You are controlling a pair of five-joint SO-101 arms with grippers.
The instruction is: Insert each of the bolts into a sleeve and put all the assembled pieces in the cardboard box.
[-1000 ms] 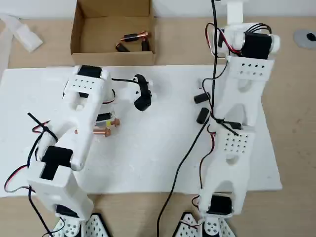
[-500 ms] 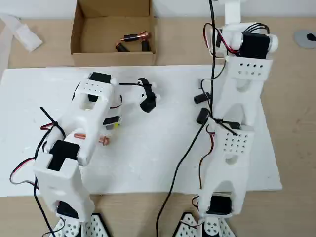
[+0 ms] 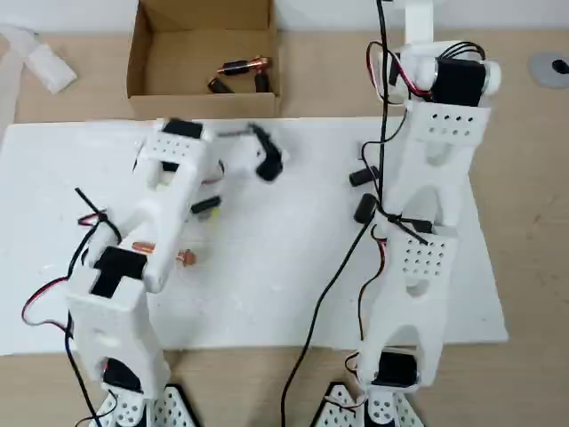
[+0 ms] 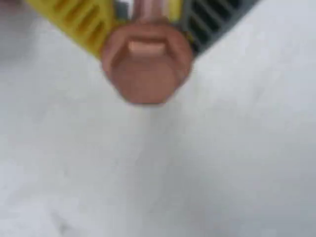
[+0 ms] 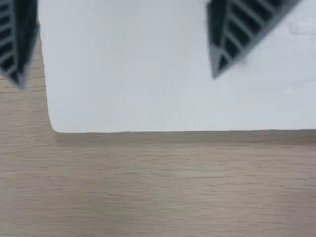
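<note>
While my left gripper (image 4: 148,24) clamps a copper bolt (image 4: 147,64), hex head out, right gripper (image 5: 118,44) hangs spread, empty, at mat (image 5: 148,74) edge. Step, I'd say: bolt in hand, nxt needs sleeve lined up w/ shank. High view adds sleeves (image 3: 363,175) by rt arm (image 3: 427,222), cardboard box (image 3: 133,62) w/ finished pcs (image 3: 240,67).

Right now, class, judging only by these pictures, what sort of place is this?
Probably a robotics workbench rather than a factory: the white left arm and right arm with loose wiring stand at a wooden table, a white mat serves as work surface, and a cardboard box holds assembled pieces.
</note>
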